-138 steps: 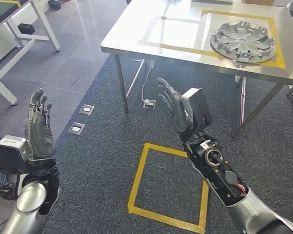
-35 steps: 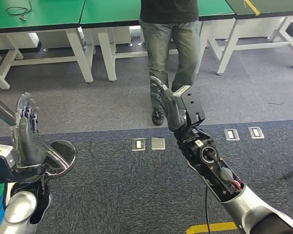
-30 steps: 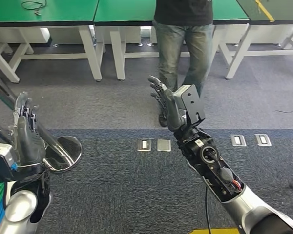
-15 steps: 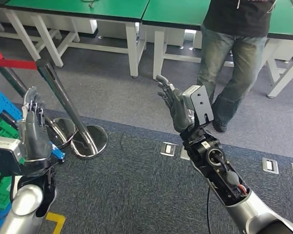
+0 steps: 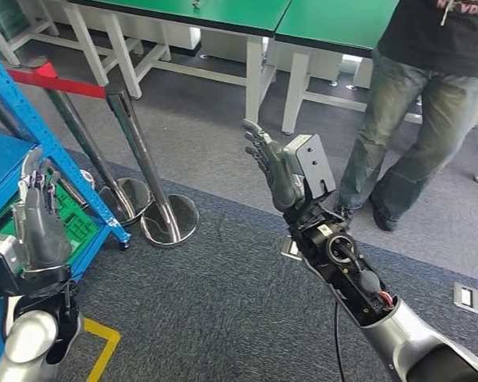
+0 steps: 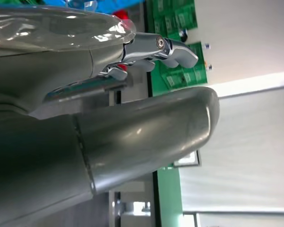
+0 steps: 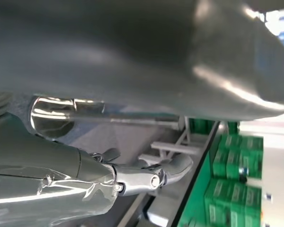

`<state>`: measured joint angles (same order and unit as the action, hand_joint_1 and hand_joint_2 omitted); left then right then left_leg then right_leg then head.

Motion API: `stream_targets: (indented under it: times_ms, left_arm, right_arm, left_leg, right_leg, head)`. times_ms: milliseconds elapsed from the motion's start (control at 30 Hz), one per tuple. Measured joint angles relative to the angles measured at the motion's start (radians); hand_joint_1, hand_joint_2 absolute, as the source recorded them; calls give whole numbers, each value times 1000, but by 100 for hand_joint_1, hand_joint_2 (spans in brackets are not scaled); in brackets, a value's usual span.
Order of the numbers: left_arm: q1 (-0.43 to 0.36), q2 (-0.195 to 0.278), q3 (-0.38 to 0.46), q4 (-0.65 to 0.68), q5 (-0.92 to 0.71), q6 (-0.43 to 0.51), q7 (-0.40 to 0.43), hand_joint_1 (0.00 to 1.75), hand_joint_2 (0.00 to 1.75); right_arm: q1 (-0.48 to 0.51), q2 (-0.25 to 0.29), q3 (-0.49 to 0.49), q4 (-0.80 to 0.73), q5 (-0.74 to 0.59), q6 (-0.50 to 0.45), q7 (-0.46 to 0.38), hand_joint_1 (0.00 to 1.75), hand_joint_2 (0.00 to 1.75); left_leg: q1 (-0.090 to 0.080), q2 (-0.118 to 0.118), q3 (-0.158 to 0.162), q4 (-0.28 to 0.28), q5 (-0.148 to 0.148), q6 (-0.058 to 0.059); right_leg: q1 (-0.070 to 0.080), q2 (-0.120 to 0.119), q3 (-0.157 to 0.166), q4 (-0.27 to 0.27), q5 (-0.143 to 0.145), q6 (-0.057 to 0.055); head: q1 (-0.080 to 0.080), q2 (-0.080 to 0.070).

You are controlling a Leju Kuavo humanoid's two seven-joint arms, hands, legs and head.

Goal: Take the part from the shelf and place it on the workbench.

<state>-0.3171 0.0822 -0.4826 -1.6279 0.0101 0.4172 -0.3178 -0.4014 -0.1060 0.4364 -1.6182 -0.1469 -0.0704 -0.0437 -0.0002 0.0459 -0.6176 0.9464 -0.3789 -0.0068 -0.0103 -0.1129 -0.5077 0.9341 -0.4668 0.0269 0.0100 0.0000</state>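
My left hand (image 5: 37,215) is raised at the lower left with its fingers straight up and apart, holding nothing. My right hand (image 5: 272,169) is raised in the middle of the head view, fingers spread forward, also holding nothing. A blue shelf frame (image 5: 41,135) comes in at the far left, with a blue board and a green crate (image 5: 74,223) low on it behind my left hand. In the left wrist view the thumb (image 6: 147,132) and fingers (image 6: 158,49) stand apart; the right wrist view shows the fingers (image 7: 151,177) extended. I see no part on the shelf from here.
Two chrome barrier posts (image 5: 142,163) with round bases and a red belt (image 5: 56,82) stand beside the shelf. A person in jeans (image 5: 417,135) stands at the right. Green-topped white tables (image 5: 248,16) run along the back. Yellow floor tape (image 5: 101,346) lies at the lower left.
The whole view has swung leftward: the workbench is gone, the person has slid to the right, and the blue shelf and posts have come in at the left. Both hands stay raised and empty.
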Motion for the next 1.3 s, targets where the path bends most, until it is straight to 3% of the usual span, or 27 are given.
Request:
stream_targets:
  times_ms: [33, 100, 133, 200, 233, 267, 300, 333, 400, 467, 533, 567, 600, 633, 700, 767, 800, 833, 900, 967, 1000, 1067, 1133, 1200, 1233, 1267, 1300]
  left_arm:
    - [0, 0, 0, -1, 0, 1, 0, 0, 0]
    - [1, 0, 0, -4, -1, 1, 0, 0, 0]
    - [0, 0, 0, -5, -1, 1, 0, 0, 0]
    - [1, -2, 0, -6, -2, 2, 0, 0, 0]
    - [2, -2, 0, -6, -2, 2, 0, 0, 0]
    - [4, -2, 0, -6, -2, 2, 0, 0, 0]
    - [5, -2, 0, -6, -2, 2, 0, 0, 0]
    - [6, -2, 0, -6, -2, 2, 0, 0, 0]
    - [6, -2, 0, -6, -2, 2, 0, 0, 0]
    - [6, -2, 0, -6, -2, 3, 0, 0, 0]
    - [9, -2, 0, -7, -3, 3, 0, 0, 0]
    - [11, -1, 0, -7, -3, 4, 0, 0, 0]
    - [11, -1, 0, -8, -3, 5, 0, 0, 0]
    - [10, 0, 0, -9, -3, 6, -1, 0, 0]
    - [10, 0, 0, -10, -4, 6, -1, 0, 0]
    - [13, 0, 0, -10, -4, 7, -1, 0, 0]
    - [15, 0, 0, -10, -4, 7, -1, 0, 0]
    - [15, 0, 0, -10, -4, 7, -1, 0, 0]
    - [14, 0, 0, -10, -4, 6, -1, 0, 0]
    - [11, -1, 0, -11, -4, 5, -1, 0, 0]
    - [10, -1, 0, -11, -4, 5, -1, 0, 0]
    - [10, -1, 0, -12, -4, 5, -1, 0, 0]
    - [8, -2, 0, -13, -4, 4, -1, 0, 0]
    - [7, -4, 0, -13, -4, 2, -2, 0, 0]
    - [7, -5, 0, -13, -4, 2, -2, 0, 0]
    - [8, -5, 0, -13, -4, 1, -2, 0, 0]
    - [9, -6, 0, -13, -4, 1, -2, 0, 0]
  right_arm:
    - [0, 0, 1, 0, 0, 0, 0, 0, 0]
    - [-2, 0, 1, 0, 0, 1, 0, 0, 0]
    - [-1, 0, 1, 0, 0, 0, -1, 0, 0]
    - [1, 0, 0, 0, -1, 1, -1, 0, 0]
    - [4, 0, 1, 1, -1, 1, 0, 0, 0]
    - [6, 0, 1, 1, -1, 1, 0, 0, 0]
    - [7, 0, 1, 2, -1, 2, 0, 0, 0]
    - [7, 0, 1, 2, -2, 2, 0, 0, 0]
    - [6, 0, 1, 2, -2, 1, 0, 0, 0]
    - [5, 0, 0, 2, -2, 1, 0, 0, 0]
    - [4, 0, 2, 3, -2, 2, -1, 0, 0]
    - [3, 1, 3, 3, -2, 3, -1, 0, 0]
    - [2, 1, 3, 3, -2, 3, -1, 0, 0]
    - [1, 2, 3, 3, -2, 3, -1, 0, 0]
    - [1, 2, 2, 3, -2, 3, -2, 0, 0]
    - [3, 2, 3, 4, -2, 4, -1, 0, 0]
    - [3, 2, 4, 5, -2, 4, -1, 0, 0]
    - [4, 2, 4, 6, -2, 4, -1, 0, 0]
    - [3, 2, 4, 7, -2, 4, -2, 0, 0]
    - [2, 2, 2, 7, -2, 4, -2, 0, 0]
    - [1, 2, 2, 7, -2, 4, -3, 0, 0]
    - [1, 2, 2, 7, -2, 4, -4, 0, 0]
    - [0, 2, 1, 7, -1, 4, -4, 0, 0]
    - [2, 2, 0, 8, -1, 3, -5, 0, 0]
    - [4, 2, 0, 8, -1, 3, -5, 0, 0]
    - [7, 2, 0, 9, -1, 2, -5, 0, 0]
    - [9, 2, 0, 9, -1, 2, -4, 0, 0]
  left_leg:
    - [1, -12, 1, -1, -1, 7]
    - [6, -34, 6, -5, 0, 19]
    - [9, -44, 9, -7, 0, 24]
    - [9, -67, 10, -7, -1, 31]
    - [8, -81, 10, -7, -1, 32]
    - [6, -95, 10, -6, -1, 32]
    - [6, -111, 11, -5, -1, 32]
    - [5, -127, 12, -3, -2, 31]
    - [5, -156, 11, 1, -3, 28]
    - [8, -180, 1, 5, 0, 18]
    - [12, -206, -9, 3, 7, 3]
    - [11, -201, -11, 5, 7, -3]
    - [8, -180, -17, 18, -2, -9]
    - [4, -146, -33, 53, -22, -14]
    - [5, -79, -97, 181, -83, -22]
    - [11, -58, -157, 292, -116, -27]
    - [13, -54, -162, 296, -107, -29]
    - [15, -48, -141, 255, -80, -29]
    - [13, -3, -61, 105, -16, -25]
    - [6, 31, -11, 10, 10, -13]
    - [2, 30, -8, 1, 7, -6]
    - [3, 2, -8, 0, 6, 6]
    - [9, -23, -3, -4, 6, 18]
    - [10, -47, 2, -5, 4, 27]
    - [9, -61, 3, -5, 4, 30]
    - [8, -77, 3, -5, 3, 30]
    - [7, -94, 5, -4, 3, 31]
  right_leg:
    - [-1, -7, 3, -1, -4, 6]
    - [-6, 18, -5, 27, -30, 16]
    - [-8, 45, -26, 73, -57, 19]
    - [-9, 94, -94, 219, -122, 20]
    - [-8, 102, -128, 283, -140, 20]
    - [-8, 106, -148, 315, -140, 19]
    - [-8, 109, -149, 304, -118, 16]
    - [-8, 115, -132, 255, -80, 12]
    - [-12, 159, -77, 114, -8, 3]
    - [-13, 197, -40, 35, 10, -3]
    - [-13, 184, -27, 21, 5, -8]
    - [-14, 170, -23, 17, 8, -12]
    - [-16, 156, -18, 11, 11, -17]
    - [-18, 141, -14, 5, 13, -22]
    - [-16, 112, -12, 2, 14, -28]
    - [-15, 82, -12, 2, 11, -29]
    - [-16, 67, -11, 2, 10, -28]
    - [-16, 54, -9, 2, 7, -27]
    - [-13, 29, -1, 2, 0, -20]
    - [-5, 10, 5, 3, -8, -9]
    - [-1, 1, 7, 3, -12, -4]
    - [-2, -12, 12, 4, -21, 6]
    - [-8, 26, -4, 50, -56, 14]
    - [-10, 84, -64, 180, -119, 16]
    - [-9, 97, -103, 255, -144, 16]
    - [-8, 104, -133, 306, -154, 16]
    - [-8, 107, -148, 321, -144, 15]
  head:
    - [2, 0]
    - [7, 0]
    - [13, 0]
    - [26, 0]
    - [31, 0]
    - [34, 0]
    - [36, 0]
    - [39, 0]
    - [46, 0]
    - [48, 0]
    - [48, 0]
    - [47, 0]
    - [42, 0]
    - [35, 0]
    - [21, 0]
    - [12, 0]
    - [6, 0]
    - [2, 0]
    - [-6, 0]
    - [-6, 0]
    - [-3, 0]
    - [3, 0]
    - [11, 0]
    - [24, 0]
    - [30, 0]
    - [34, 0]
    - [37, 0]
